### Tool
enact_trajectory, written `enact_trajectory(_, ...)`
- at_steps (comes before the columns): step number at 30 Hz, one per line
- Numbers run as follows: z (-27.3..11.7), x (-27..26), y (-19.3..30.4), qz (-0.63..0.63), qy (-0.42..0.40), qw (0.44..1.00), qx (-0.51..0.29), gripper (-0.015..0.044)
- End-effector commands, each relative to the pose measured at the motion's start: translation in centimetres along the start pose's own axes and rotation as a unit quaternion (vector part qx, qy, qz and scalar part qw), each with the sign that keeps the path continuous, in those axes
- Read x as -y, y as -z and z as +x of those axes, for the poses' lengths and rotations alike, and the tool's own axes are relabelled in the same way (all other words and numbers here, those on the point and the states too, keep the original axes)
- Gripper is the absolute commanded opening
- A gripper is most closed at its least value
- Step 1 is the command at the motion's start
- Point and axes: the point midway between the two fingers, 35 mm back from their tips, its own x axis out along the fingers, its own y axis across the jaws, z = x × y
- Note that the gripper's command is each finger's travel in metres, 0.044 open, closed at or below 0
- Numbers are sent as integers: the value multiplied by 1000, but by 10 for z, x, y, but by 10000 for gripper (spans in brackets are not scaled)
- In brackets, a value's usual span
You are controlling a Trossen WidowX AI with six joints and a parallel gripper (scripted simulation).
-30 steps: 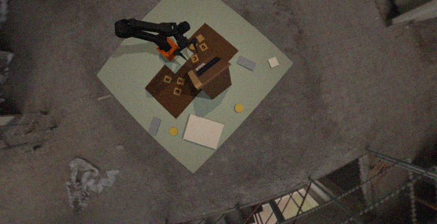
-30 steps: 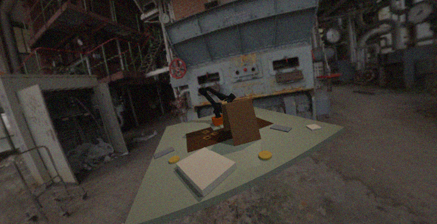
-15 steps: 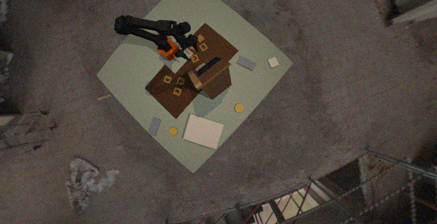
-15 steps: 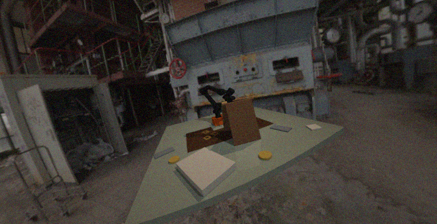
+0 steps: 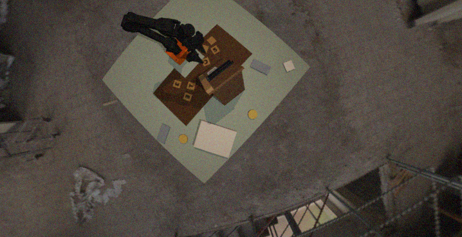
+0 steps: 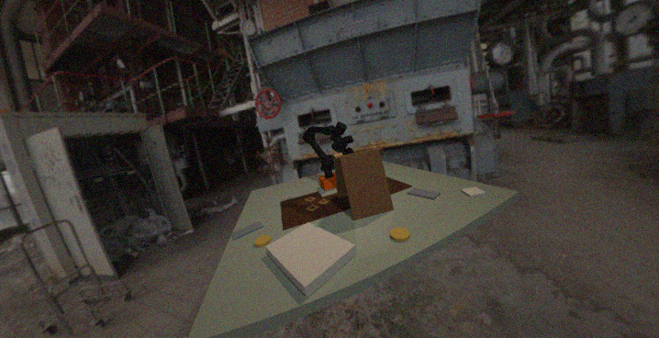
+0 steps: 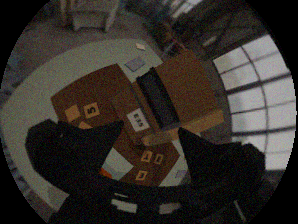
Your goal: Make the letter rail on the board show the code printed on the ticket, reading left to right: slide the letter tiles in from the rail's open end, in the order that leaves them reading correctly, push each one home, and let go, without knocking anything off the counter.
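Observation:
My gripper [image 5: 204, 57] [image 7: 150, 127] is open and empty, above the brown mat [image 5: 171, 98] [image 7: 112, 80] beside the upright board [image 6: 366, 184] [image 7: 192, 80]. The dark letter rail [image 5: 219, 70] [image 7: 158, 98] on the board shows no tiles. The white ticket [image 5: 212, 71] [image 7: 138, 120] below it appears to read E35. A 5-like tile [image 5: 215, 49] [image 7: 91, 110] lies near a plain-looking tile [image 5: 211, 39] [image 7: 72, 112] and a partly hidden tile [image 5: 205, 48]. A C-like tile [image 5: 206, 61] lies by the fingers. An E-like tile [image 5: 177, 84] and two others [image 5: 190, 85] [image 5: 187, 96] lie at the mat's other end.
The pale green counter [image 5: 274, 44] [image 6: 442, 220] also holds a large white block [image 5: 214, 138] [image 6: 309, 255], two yellow discs [image 5: 252, 114] [image 5: 183, 138], two grey blocks [image 5: 260, 66] [image 5: 163, 133] and a small white block [image 5: 289, 66]. A light wooden piece [image 5: 205, 84] stands at one rail end.

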Motion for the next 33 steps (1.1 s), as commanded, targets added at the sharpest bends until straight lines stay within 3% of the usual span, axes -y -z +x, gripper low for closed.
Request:
enact_trajectory(1, -53, 39, -20, -225, -18, 972, 72, 440)
enact_trajectory(25, -55, 41, -20, -233, -18, 969, 75, 440)
enact_trajectory(33, -62, 21, -45, -232, -19, 970, 76, 440)
